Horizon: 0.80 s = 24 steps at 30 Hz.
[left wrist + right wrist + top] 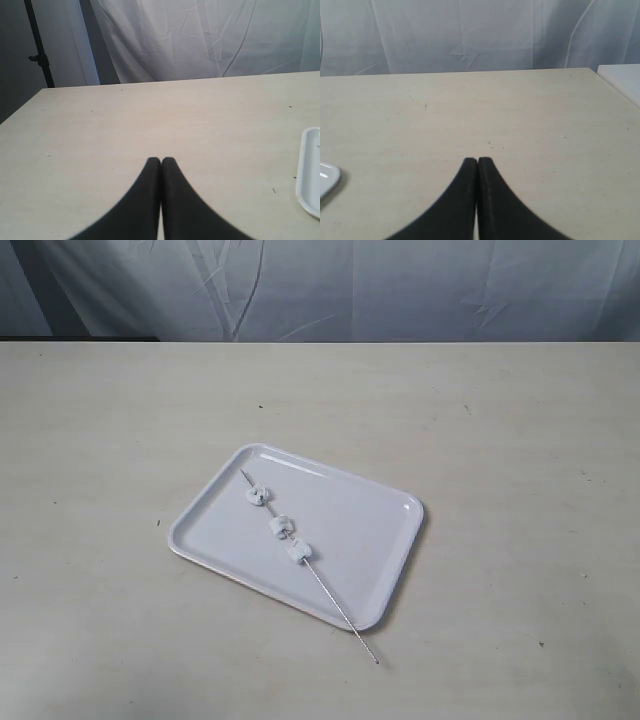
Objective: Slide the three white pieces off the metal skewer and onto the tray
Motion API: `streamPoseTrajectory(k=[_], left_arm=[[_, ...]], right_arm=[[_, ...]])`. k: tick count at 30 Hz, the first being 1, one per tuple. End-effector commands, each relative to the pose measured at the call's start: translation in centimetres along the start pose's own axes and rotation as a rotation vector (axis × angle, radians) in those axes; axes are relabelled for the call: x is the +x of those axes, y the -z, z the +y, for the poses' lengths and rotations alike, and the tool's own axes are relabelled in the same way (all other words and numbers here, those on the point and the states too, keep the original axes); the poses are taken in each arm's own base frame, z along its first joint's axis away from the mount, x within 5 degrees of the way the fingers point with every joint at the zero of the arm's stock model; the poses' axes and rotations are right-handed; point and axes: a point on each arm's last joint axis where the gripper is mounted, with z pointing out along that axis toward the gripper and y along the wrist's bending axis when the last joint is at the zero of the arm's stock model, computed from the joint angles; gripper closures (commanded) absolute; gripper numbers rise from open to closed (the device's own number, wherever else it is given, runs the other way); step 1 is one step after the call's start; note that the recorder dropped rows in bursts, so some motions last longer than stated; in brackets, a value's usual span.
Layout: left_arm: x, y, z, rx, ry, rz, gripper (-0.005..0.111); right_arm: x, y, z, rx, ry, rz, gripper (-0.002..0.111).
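Contents: flat white rectangular plastic tray [355, 535] with rounded corners and low rim, set on pale beige surface [500, 420]. Holds long thin silver-grey metal skewer [337, 602], laid diagonally across the tray floor. Threaded on its far half, spaced apart in a row: three small white soft-looking pieces [282, 528]. Near end of skewer past the tray rim, over the surface.

Left jaws: pressed together, nothing between black fingertips [152, 167]; raised over bare surface, apart from the tray.

Right jaws: pressed together, nothing between black fingertips [469, 167]; same raised pose over bare surface, apart from the tray.
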Motion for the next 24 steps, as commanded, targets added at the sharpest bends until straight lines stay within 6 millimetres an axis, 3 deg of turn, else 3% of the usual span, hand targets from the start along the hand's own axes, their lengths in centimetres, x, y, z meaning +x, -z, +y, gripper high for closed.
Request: streamPoseTrajectory(k=[1, 18, 24], left_arm=[[-0.1, 0.0, 0.0, 0.005, 0.000, -0.019, 0.107], [-0.4, 0.0, 0.1, -0.008, -0.051, -0.052, 0.107], [-2.8, 0.5, 0.0, -0.009, -0.052, -0.317, 0.107]], right_arm=[[0.0, 0.0, 0.0, 0.004, -0.001, -0.012, 0.109], [-0.1, 0.0, 0.0, 0.004, -0.001, -0.019, 0.109], [-2.8, 0.5, 0.1, -0.011, -0.010, -0.316, 0.109]])
